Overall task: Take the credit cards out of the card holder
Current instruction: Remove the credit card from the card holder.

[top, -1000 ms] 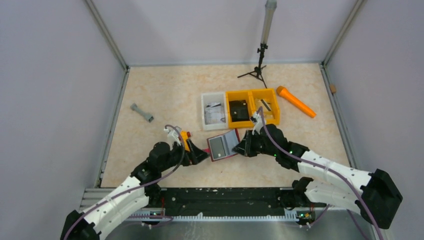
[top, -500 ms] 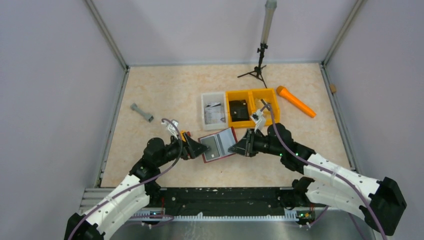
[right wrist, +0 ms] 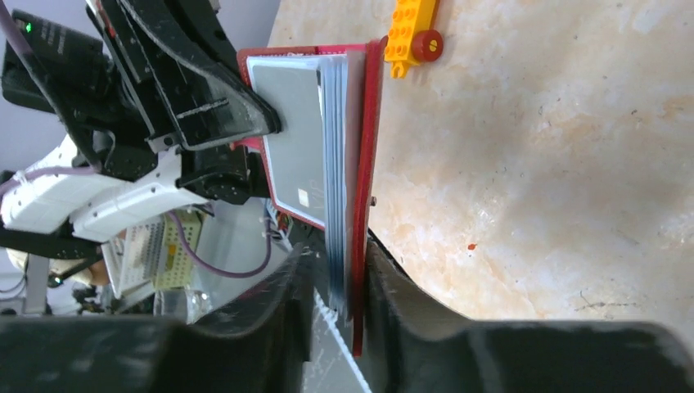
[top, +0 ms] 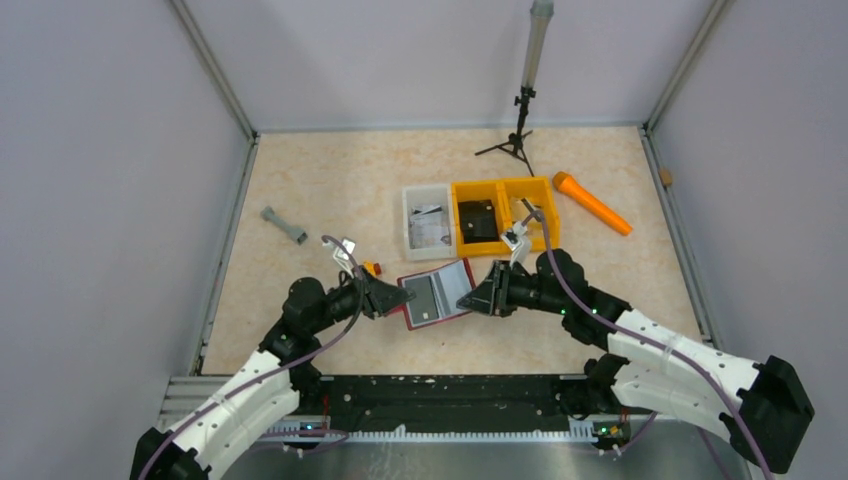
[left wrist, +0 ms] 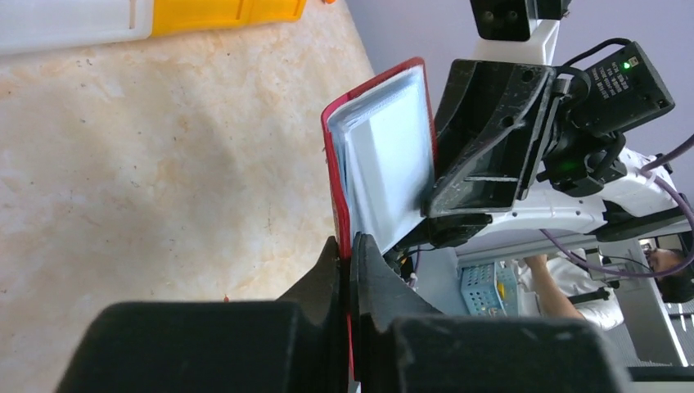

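Comparing the overhead view with that of a second ago, the card holder (top: 433, 295) is found carried slightly upward, and both arms are seen raised with it. It is held spread open between the two claws, near the front middle of the tabletop (top: 320, 180); it is lifted clear of the surface. The left claw (left wrist: 352, 270) is pressed together on the edge of the red cover. The right claw (right wrist: 340, 286) is partly open around the opposite flap, pocket stack included. The credit cards (right wrist: 295, 139) are noted seated in the greyish pockets; none is withdrawn. The shift is judged a repositioning only. One claw must be freed before any card is drawn.
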Tool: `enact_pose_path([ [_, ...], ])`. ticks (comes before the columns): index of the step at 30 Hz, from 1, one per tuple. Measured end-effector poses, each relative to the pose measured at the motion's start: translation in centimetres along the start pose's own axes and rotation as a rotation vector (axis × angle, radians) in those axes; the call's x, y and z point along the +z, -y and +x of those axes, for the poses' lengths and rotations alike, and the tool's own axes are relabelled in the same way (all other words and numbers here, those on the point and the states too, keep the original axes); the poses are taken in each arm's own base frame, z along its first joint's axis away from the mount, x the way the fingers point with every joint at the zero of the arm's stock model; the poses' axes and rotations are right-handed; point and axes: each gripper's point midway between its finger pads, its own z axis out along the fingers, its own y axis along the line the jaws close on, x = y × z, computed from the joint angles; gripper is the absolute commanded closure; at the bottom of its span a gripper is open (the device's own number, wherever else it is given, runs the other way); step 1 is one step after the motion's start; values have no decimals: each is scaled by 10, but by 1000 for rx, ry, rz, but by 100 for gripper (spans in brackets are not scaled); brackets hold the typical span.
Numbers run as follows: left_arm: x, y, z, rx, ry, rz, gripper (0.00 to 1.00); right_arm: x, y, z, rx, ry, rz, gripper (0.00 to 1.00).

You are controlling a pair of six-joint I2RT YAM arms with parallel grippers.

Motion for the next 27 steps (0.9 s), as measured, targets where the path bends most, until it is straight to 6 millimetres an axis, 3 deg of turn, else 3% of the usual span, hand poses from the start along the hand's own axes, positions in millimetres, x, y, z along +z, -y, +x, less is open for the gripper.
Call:
enact_pose_path([
  [3, 1, -2, 2, 4, -11, -2, 100, 0, 3, -1, -5, 5, 11, 38],
  [6, 1, -6, 5, 0, -25, -18, 100, -2, 15, -1, -17, 12, 68, 30],
  [9, 1, -10, 7, -2, -31, -31, 100, -7, 35, -2, -44, 15, 180, 31],
  [12, 2, -14, 8, -11, -39, -46, 100, -13, 41, -6, -89, 24, 227, 34],
  [18, 7, -22, 13, -33, -66, -68, 100, -18, 31, -9, -160, 27, 184, 44],
  [23, 14, -17, 19, -61, -121, -16, 100, -4, 7, -8, -163, -2, 44, 49],
  [27, 18, -6, 20, -81, -151, 51, 100, 7, 1, -3, -143, -24, -26, 51],
])
